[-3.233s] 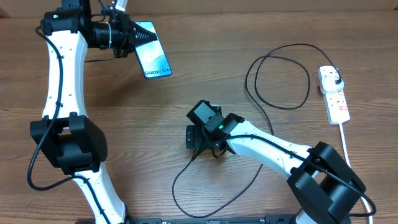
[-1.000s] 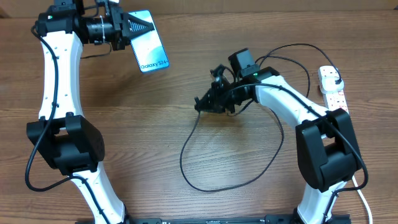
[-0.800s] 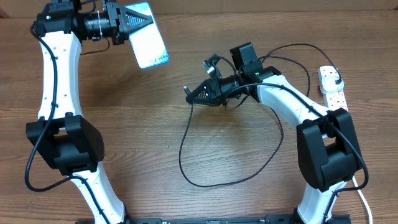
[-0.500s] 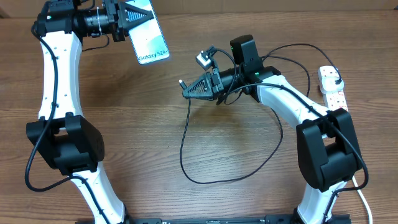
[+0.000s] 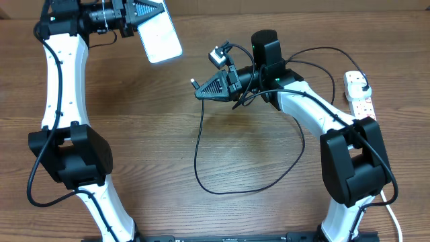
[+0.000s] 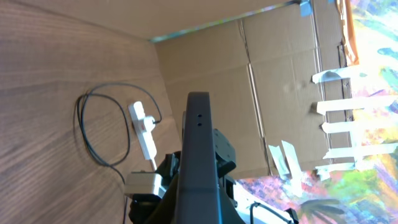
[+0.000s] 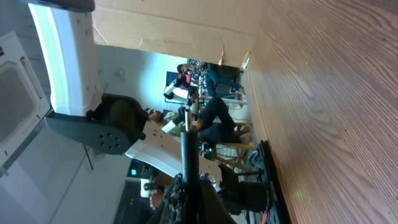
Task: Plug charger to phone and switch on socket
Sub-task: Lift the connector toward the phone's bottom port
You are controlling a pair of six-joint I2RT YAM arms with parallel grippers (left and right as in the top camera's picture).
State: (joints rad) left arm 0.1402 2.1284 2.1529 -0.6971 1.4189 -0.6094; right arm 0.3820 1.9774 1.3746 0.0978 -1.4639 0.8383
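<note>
My left gripper (image 5: 152, 12) is shut on the top end of the phone (image 5: 160, 37), which hangs above the table at the back left, its screen glaring white. In the left wrist view the phone's (image 6: 198, 162) thin bottom edge points toward the right arm. My right gripper (image 5: 201, 92) is shut on the charger's (image 5: 200, 151) cable just behind its small plug tip (image 5: 193, 84), raised and aimed left toward the phone, a gap apart. In the right wrist view, the charger tip (image 7: 189, 146) juts from the shut jaws. The charger's white plug (image 5: 361, 85) sits in the white socket (image 5: 363, 107).
The charger's black cable loops over the table's middle (image 5: 222, 188) and in a ring near the socket (image 5: 359, 95). A thick white cord (image 5: 373, 158) runs from the socket toward the front right. Cardboard walls (image 6: 273, 81) stand behind the table.
My right gripper has risen and shifted left with the charger tip, now pointing at the phone. The left gripper has tilted the phone, so its screen now glares white.
</note>
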